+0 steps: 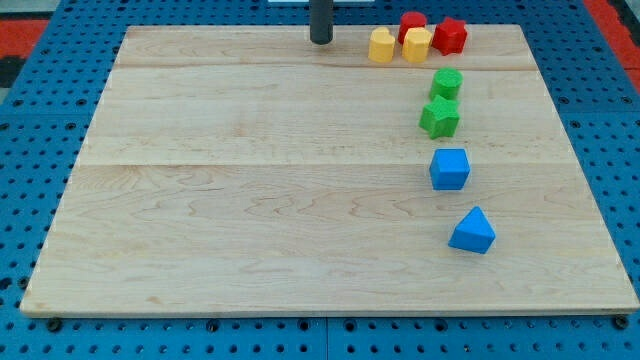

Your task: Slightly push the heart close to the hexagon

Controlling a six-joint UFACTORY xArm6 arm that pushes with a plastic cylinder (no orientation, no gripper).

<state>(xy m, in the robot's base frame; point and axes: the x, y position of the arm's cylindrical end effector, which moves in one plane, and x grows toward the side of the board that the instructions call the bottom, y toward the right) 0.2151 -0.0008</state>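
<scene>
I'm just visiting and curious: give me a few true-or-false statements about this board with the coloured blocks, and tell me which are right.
1. My tip touches a yellow block. False: it stands apart, to the view's left of the left yellow block.
2. The blocks sit on the view's right side of the wooden board. True.
3. Two blue blocks lie at the view's top. False: the blue cube and blue triangular block are lowest.
4. Two green blocks lie between reds and blues. True.

Blocks: two red (413, 22) (451, 35), two yellow (381, 45) (417, 44), two green (446, 83) (439, 117), two blue (449, 169) (472, 232).
</scene>
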